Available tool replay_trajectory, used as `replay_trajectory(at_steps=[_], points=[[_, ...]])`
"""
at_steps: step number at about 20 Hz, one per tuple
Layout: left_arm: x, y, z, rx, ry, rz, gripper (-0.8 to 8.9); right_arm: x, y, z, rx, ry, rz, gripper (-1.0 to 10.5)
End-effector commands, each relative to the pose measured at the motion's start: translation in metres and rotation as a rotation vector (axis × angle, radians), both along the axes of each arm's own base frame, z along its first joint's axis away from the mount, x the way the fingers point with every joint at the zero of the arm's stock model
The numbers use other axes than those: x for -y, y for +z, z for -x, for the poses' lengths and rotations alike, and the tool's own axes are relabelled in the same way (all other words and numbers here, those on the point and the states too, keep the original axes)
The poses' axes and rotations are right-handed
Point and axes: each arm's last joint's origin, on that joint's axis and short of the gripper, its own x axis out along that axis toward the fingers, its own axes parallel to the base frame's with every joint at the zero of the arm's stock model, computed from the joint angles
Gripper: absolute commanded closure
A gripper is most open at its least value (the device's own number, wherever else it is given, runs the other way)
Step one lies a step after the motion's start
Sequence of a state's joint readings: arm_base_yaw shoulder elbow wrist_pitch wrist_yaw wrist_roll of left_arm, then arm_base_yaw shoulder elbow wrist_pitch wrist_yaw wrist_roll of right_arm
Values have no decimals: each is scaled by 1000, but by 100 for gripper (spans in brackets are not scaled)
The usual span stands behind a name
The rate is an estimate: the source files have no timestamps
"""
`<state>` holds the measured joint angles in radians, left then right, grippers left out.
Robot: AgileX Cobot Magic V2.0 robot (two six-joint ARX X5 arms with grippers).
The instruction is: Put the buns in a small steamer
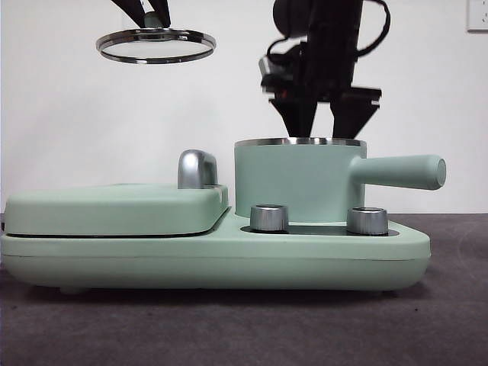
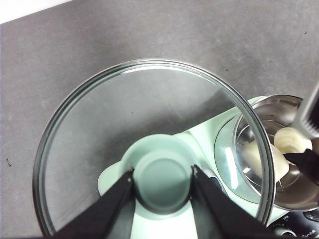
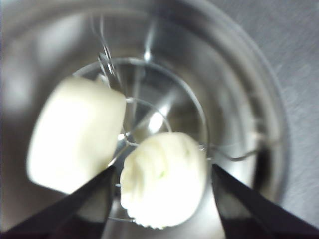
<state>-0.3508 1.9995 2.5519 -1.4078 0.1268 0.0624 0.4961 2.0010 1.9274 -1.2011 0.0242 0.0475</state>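
Inside the small steamer [image 1: 299, 179] both buns lie on its wire rack: the smooth bun [image 3: 75, 134] just beside the ridged bun [image 3: 164, 179], whose green speck shows. The right gripper [image 3: 162, 181] reaches into the pot, jaws spread either side of the ridged bun, contact hard to judge in the blur. The left gripper [image 2: 162, 181] pinches the green knob of the glass lid [image 1: 155, 45], held high above the flat grill section [image 1: 114, 210]. No writing is legible
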Motion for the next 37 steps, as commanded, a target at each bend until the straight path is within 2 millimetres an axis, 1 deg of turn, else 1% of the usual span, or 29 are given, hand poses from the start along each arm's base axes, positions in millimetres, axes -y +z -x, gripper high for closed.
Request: replay_trajectory(at_steps=[1, 3, 4, 5, 6, 7, 10, 12, 14, 17, 19, 22, 23, 26, 27, 29, 32, 34, 37], points=[[-1, 15, 7, 62, -4, 29, 762, -4, 22, -4, 65, 15, -26, 615], [-1, 15, 7, 62, -4, 29, 762, -2, 47, -1, 105, 12, -45, 607], [-1, 15, 7, 61, -4, 29, 762, -1, 60, 2, 117, 8, -53, 587], [-1, 15, 7, 61, -3, 30, 762, 2, 71, 6, 118, 1, -58, 543], [-1, 14, 7, 60, -3, 30, 762, 4, 80, 10, 119, 1, -62, 505], [-1, 14, 7, 59, -2, 31, 762, 6, 86, 14, 119, 1, -62, 491], [-1, 14, 7, 55, 3, 36, 762, 14, 102, 29, 146, -9, -84, 491], [-1, 14, 8, 51, -7, 47, 762, 23, 116, 46, 165, -3, -109, 491], [0, 14, 8, 43, -16, 63, 763, 35, 127, 69, 175, 3, -129, 491], [9, 14, 12, 39, -41, 63, 763, 59, 136, 113, 186, 3, -132, 485], [18, 14, 16, 38, -69, 63, 763, 77, 137, 146, 195, 3, -137, 482], [37, 13, 24, 35, -126, 63, 763, 105, 131, 198, 226, 4, -155, 481], [44, 13, 28, 34, -149, 63, 763, 114, 128, 213, 259, 6, -178, 481], [68, 10, 39, 23, -221, 60, 763, 136, 114, 258, 349, -1, -327, 481], [77, 8, 42, 15, -245, 57, 763, 142, 106, 270, 359, -13, -351, 480], [95, 2, 48, 0, -294, 49, 763, 155, 91, 293, 383, -36, -382, 442], [118, -10, 52, -22, -364, 23, 763, 172, 73, 326, 437, -57, -442, 441], [129, -19, 51, -39, -388, 8, 763, 182, 67, 344, 490, -53, -473, 441], [142, -34, 44, -73, -400, -12, 763, 193, 65, 364, 561, -49, -519, 441]])
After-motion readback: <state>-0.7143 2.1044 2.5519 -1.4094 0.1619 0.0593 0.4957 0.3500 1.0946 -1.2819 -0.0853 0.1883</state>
